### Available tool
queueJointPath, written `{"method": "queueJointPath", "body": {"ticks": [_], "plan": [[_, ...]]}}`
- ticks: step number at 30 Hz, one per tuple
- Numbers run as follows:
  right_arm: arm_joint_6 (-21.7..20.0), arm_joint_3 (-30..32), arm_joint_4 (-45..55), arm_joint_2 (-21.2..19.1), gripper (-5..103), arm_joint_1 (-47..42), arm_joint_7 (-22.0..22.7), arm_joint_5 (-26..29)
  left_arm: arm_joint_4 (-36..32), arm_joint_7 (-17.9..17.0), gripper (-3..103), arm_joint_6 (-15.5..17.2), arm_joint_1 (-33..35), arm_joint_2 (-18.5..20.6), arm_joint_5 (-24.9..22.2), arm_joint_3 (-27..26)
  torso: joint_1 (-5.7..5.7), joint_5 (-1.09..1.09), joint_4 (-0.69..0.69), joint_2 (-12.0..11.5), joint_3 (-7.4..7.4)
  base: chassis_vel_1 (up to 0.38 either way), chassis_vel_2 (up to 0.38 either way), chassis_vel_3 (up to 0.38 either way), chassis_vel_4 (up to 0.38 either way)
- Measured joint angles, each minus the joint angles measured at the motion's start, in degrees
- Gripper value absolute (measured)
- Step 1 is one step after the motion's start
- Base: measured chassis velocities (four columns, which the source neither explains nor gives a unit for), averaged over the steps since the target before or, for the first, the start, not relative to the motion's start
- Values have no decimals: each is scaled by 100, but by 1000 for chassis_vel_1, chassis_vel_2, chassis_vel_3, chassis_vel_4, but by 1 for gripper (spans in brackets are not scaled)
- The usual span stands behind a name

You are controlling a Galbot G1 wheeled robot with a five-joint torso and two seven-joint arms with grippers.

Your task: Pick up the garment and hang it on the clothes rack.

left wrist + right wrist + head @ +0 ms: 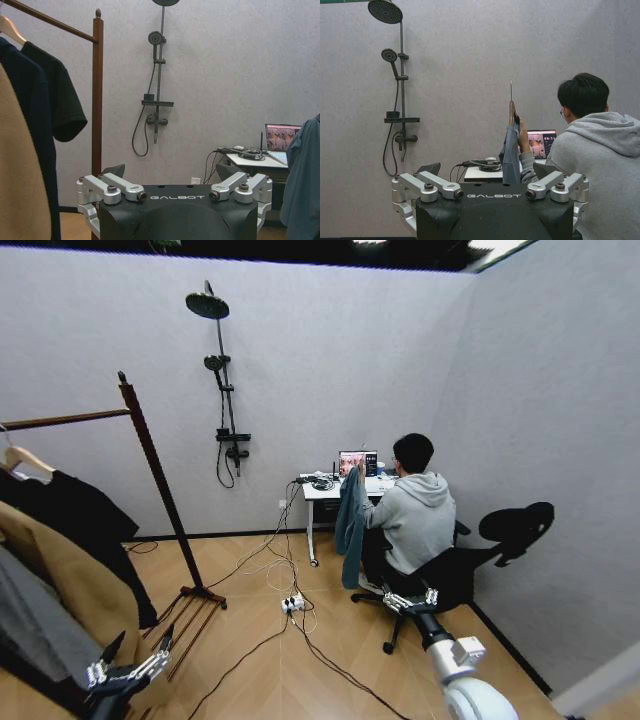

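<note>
Both grippers' fingers (408, 600) gape well short of the garment (351, 525).

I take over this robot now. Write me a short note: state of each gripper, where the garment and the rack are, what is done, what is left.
Left gripper: open, holding nothing, low by the foot of the clothes rack.
Right gripper: open, holding nothing, low and pointed toward the desk.
Garment: hangs on its hanger at the desk's side, a seated person's hand holding it up.
Rack: on the robot's left, other clothes already on its bar.
Done: nothing yet.
Left: take the garment, carry it to the rack, hook it on the bar.
</note>
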Motion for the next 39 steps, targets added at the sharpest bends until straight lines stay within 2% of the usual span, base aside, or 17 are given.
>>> {"method": "queueJointPath", "body": {"ticks": [3,14,17,19,25,26,28,30,32,33,35,36,39], "plan": [[-5,-9,-18,3,100,11,-11,-39,0,1,100,0,0,0,0,0,0,5,1,1,0,-256,240,244,-251],[11,-12,-77,0,100,16,-48,-110,0,0,100,0,0,0,0,0,0,3,3,0,0,-240,231,238,-244],[16,-19,-95,-1,100,29,-47,-109,0,1,100,0,0,0,0,0,0,-1,-1,0,0,-257,237,233,-250],[26,-27,-106,-1,100,40,-34,-109,0,2,100,0,0,0,0,0,0,5,0,0,0,-270,251,222,-268],[-35,-41,-101,-11,100,169,229,-71,0,0,100,0,-1,0,0,0,6,3,0,-2,2,-199,224,191,-204],[-202,1,-34,-43,100,261,303,-30,0,1,100,0,-2,1,0,0,8,1,-2,-3,2,-118,139,130,-80],[-456,93,9,-143,100,527,398,68,0,0,100,0,-1,0,0,0,7,3,3,-2,2,-75,122,23,-44],[-552,143,-28,-201,100,728,449,108,0,0,100,0,0,0,0,0,5,3,3,-2,2,-31,14,64,-8],[-812,245,-382,-434,100,1368,524,363,0,0,100,0,0,0,0,0,-3,4,1,1,0,22,-34,-28,23],[-812,245,-382,-434,100,1368,524,363,0,0,100,0,0,0,0,0,-3,4,1,1,0,45,-68,-57,46],[-911,207,-1053,-828,100,2211,479,641,0,1,100,0,2,0,0,0,-6,2,0,3,-1,41,-61,-59,42],[-911,207,-1053,-828,100,2211,479,641,0,1,100,0,2,0,0,0,-6,2,0,3,-1,19,-39,-61,47],[-875,-247,-1955,-1239,100,3190,410,741,0,1,100,0,1,0,0,0,-3,3,0,2,0,0,0,0,0]]}}
